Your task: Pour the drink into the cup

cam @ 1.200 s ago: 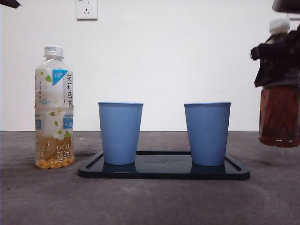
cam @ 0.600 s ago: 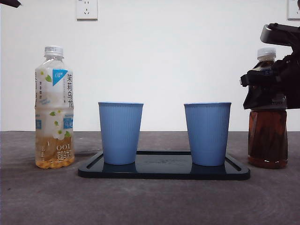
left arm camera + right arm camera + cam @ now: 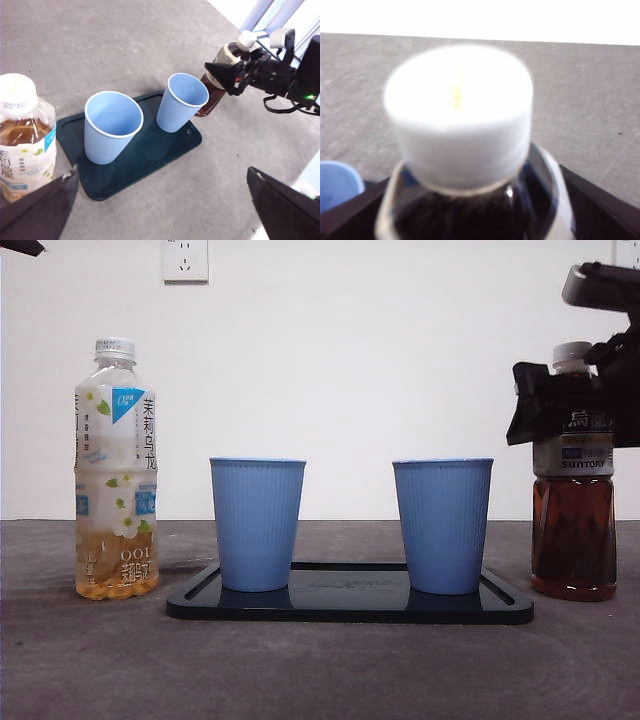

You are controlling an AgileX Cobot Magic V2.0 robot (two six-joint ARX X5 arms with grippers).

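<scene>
A dark tea bottle (image 3: 572,530) with a white cap stands upright on the table, right of the tray. My right gripper (image 3: 560,410) sits around its shoulder just under the cap, jaws on either side and open. The right wrist view shows the cap (image 3: 460,110) close up between the jaws. Two blue cups (image 3: 257,525) (image 3: 442,527) stand on a black tray (image 3: 350,608). In the left wrist view both cups (image 3: 112,125) (image 3: 182,100) look empty. My left gripper (image 3: 162,172) is open and empty, high over the left side.
A pale jasmine tea bottle (image 3: 116,470), capped and partly full, stands left of the tray. A white wall with a socket (image 3: 185,260) is behind. The grey table runs in front of the tray.
The dark bottle was held in the air at the right, then came down onto the table. Since then the right gripper has slid up the bottle, uncovering its label. The left arm has not moved.
</scene>
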